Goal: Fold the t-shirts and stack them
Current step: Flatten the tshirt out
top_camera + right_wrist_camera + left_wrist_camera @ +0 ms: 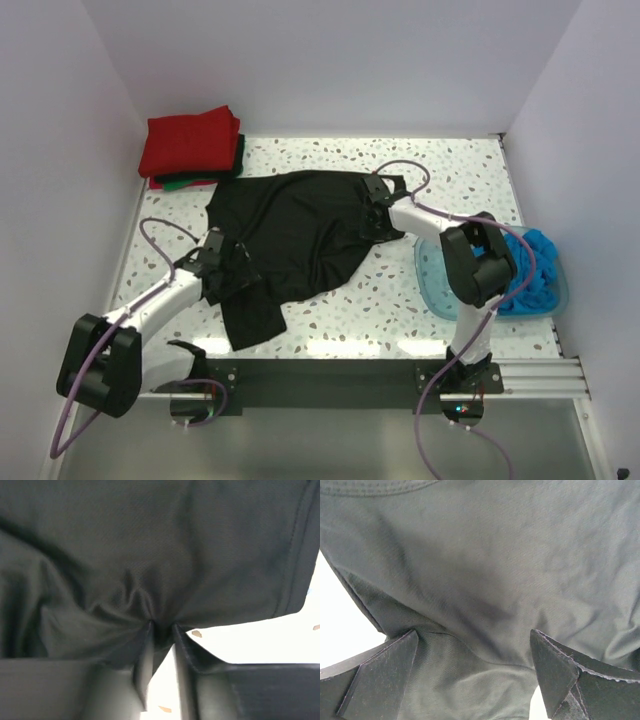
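**Right gripper** (161, 628): the jaws are closed to a narrow slit and pinch a bunched fold of the black t-shirt (295, 235). Creases radiate from the pinch point at the centre of the right wrist view. A hemmed edge of the cloth runs down the right side of that view. The speckled desk (400, 300) shows beyond the hem at lower right.

**Left gripper** (474, 645): the jaws are wide open and hold nothing. The two fingers (380, 675) sit at the lower left and lower right of the left wrist view, and black cloth fills the gap between them. The fingertips appear to rest against the fabric, but contact cannot be confirmed from this angle.

**Top view:**
- The right gripper is at the upper right edge of the black t-shirt, just right of frame centre.
- The left gripper is at the shirt's lower left edge.
- The black t-shirt lies crumpled across the middle of the desk, with one part trailing toward lower centre.
- A folded red t-shirt (190, 143) lies at the upper left, on top of a green t-shirt (182, 185) of which only the edges show.
- A bright blue t-shirt (537, 268) is bunched inside a translucent tub (428, 278) at the right, partly hidden by the right arm.
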You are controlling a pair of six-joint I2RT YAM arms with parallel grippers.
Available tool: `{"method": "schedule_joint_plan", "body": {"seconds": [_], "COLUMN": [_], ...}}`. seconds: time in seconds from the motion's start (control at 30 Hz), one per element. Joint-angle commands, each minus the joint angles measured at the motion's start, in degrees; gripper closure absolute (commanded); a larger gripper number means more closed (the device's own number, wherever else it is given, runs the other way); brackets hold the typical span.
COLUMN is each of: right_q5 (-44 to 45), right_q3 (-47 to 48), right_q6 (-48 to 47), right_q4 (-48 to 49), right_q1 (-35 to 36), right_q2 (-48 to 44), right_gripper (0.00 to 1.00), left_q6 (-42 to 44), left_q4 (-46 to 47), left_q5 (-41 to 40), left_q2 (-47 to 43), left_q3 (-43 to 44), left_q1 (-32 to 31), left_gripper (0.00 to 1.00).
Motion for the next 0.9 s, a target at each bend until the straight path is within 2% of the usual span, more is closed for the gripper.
{"method": "schedule_joint_plan", "body": {"seconds": [0.0,0.13,0.27,0.37,0.6,0.67,0.77,0.8,0.83,0.87], "right_q5": [3.1,3.3,6.4,6.5,4.8,2.6,2.1,2.0,2.0,2.2], "right_q3": [0.9,1.9,8.4,13.3,32.5,37.2,49.2,56.6,60.2,63.2], "right_q6": [0.6,-1.2,-3.0,-4.1,-8.9,-11.7,-17.0,-18.5,-19.0,-19.5], "right_q4": [1.2,0.0,-6.7,-6.8,-9.4,-8.2,-8.7,-10.1,-11.7,-14.5], "right_q1": [0.1,0.2,1.1,1.7,1.7,1.7,1.6,1.4,1.2,1.2], "right_q2": [-0.9,-4.8,-5.7,-4.5,9.0,15.6,26.0,28.3,32.6,33.5], "right_gripper": [0.99,1.0,1.0,1.0,1.0,1.0,1.0,0.94,0.83,0.66], "left_q6": [0.0,-0.4,0.0,0.3,1.0,1.0,1.8,2.2,2.3,2.4], "left_q4": [2.6,0.4,-0.4,-0.4,0.1,0.9,2.1,2.2,2.3,2.2], "left_q5": [-0.9,-6.0,-9.3,-9.5,-10.0,-10.3,-9.9,-9.7,-9.7,-9.6], "left_q2": [3.4,3.7,4.8,6.0,8.4,9.3,11.6,12.2,12.9,14.0], "left_q3": [-0.8,1.3,3.5,4.9,6.4,7.0,8.6,9.1,10.1,10.5], "left_q1": [-0.2,-0.2,0.1,0.5,2.2,2.9,4.4,4.9,5.6,6.1], "left_gripper": [0.0,0.0,0.0,0.0,0.0,0.0,0.0,0.0,0.0,0.0]}}
